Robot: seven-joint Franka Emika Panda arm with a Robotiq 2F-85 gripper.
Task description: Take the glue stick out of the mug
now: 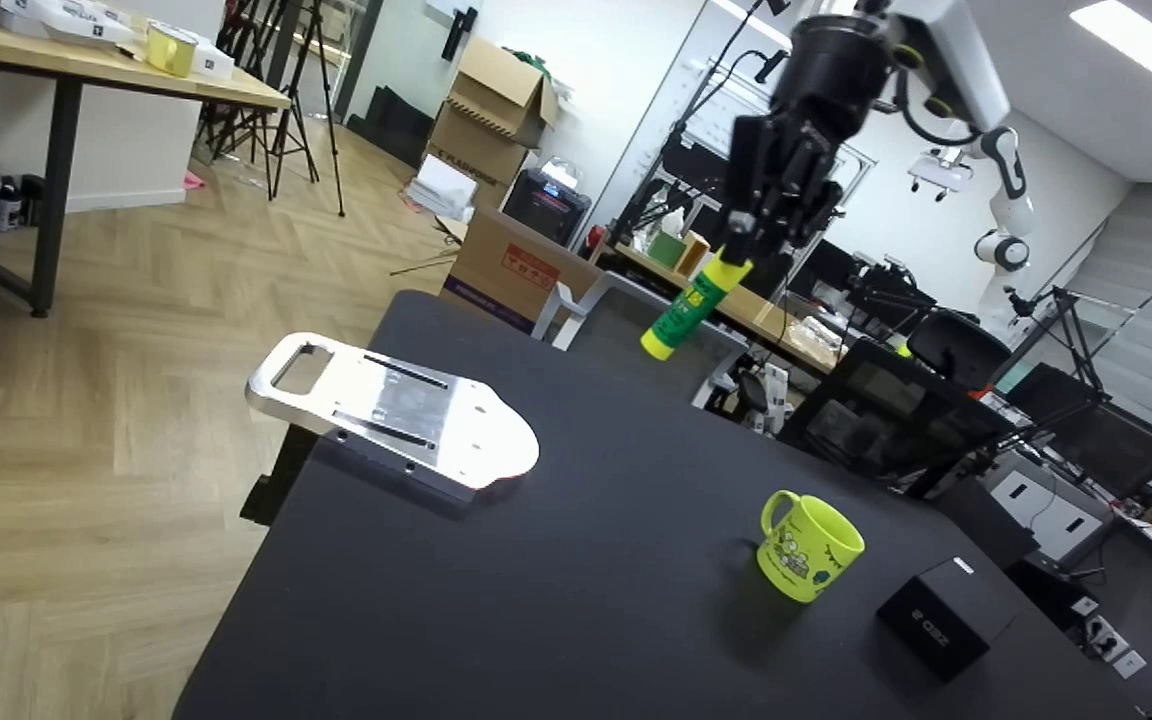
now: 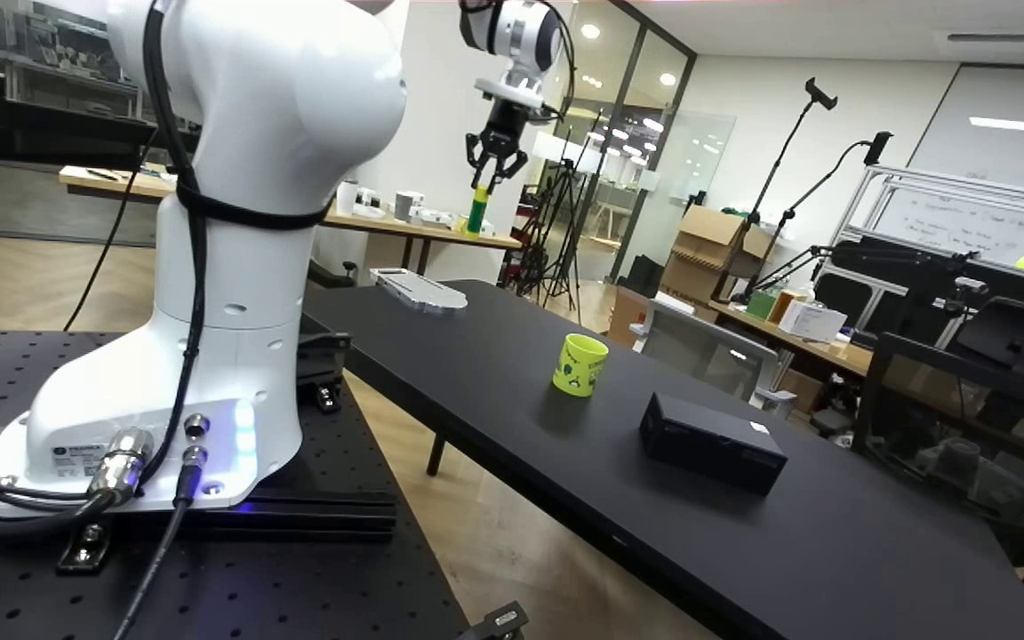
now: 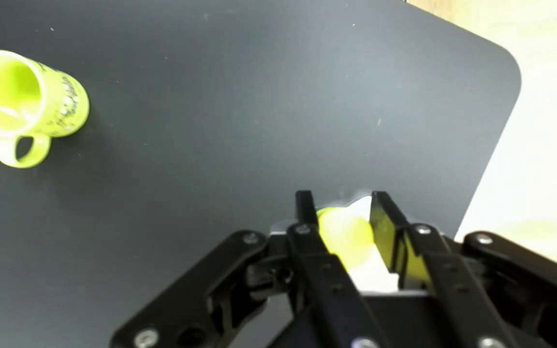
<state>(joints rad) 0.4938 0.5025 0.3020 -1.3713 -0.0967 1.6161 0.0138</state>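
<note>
The glue stick (image 1: 688, 310) is a green cylinder with yellow ends. It hangs high above the dark table (image 1: 556, 610), apart from the mug. My gripper (image 1: 744, 248) is shut on its upper yellow end; this also shows in an exterior view, with the glue stick (image 2: 477, 212) pointing down from the gripper (image 2: 485, 180). In the wrist view the yellow end of the glue stick (image 3: 346, 237) sits between the fingers (image 3: 342, 199). The lime mug (image 1: 808, 552) stands upright on the table in both exterior views (image 2: 580, 366). In the wrist view the mug (image 3: 63, 104) is at the left, with no stick visible inside.
A silver metal plate with a handle slot (image 1: 416, 412) lies near the table's end, in both exterior views (image 2: 420, 292). A black box (image 1: 948, 615) stands beside the mug, also in an exterior view (image 2: 709, 444). The table's rounded corner (image 3: 505, 63) shows in the wrist view.
</note>
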